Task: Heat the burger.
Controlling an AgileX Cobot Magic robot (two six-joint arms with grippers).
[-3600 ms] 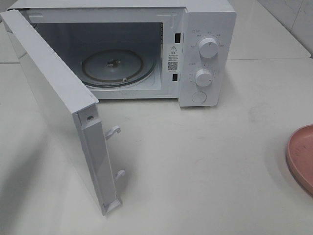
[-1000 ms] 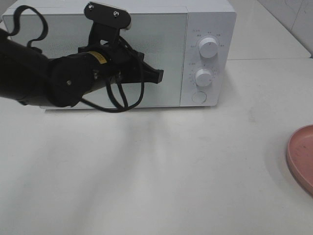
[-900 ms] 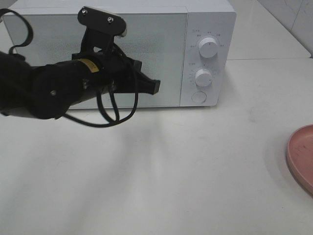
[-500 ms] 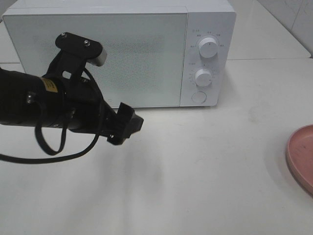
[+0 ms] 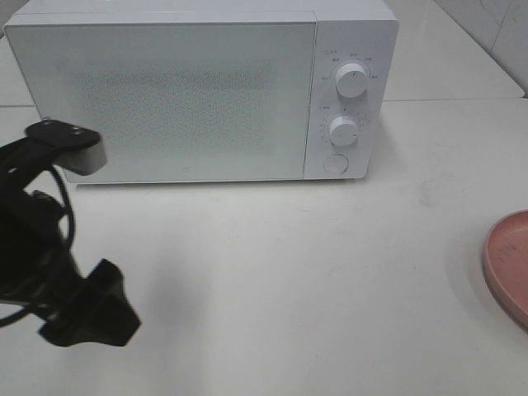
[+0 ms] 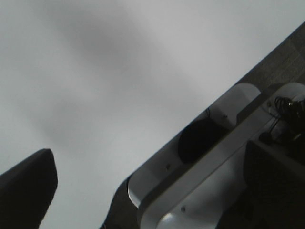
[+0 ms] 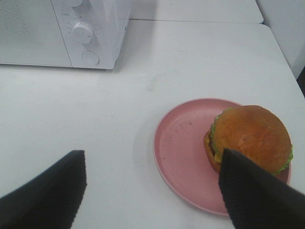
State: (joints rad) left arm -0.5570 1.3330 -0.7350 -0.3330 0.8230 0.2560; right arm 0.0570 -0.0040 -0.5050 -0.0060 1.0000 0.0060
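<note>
Burger (image 7: 250, 138) left on the pink plate (image 7: 183, 148), well right of the shut microwave (image 5: 198, 91).
Right gripper (image 7: 152, 191) is held spread wide above it; left gripper (image 5: 87, 318), front-left of the microwave, is spread too.

Bright, even light; soft shadows

The microwave (image 5: 198, 91) had a smooth white casing and a finely speckled matt door. The tabletop (image 5: 330, 272) was smooth, faintly glossy white. The plate (image 7: 186, 152) was matt pink; the burger (image 7: 251, 138) bun was glossy golden-brown.
</note>
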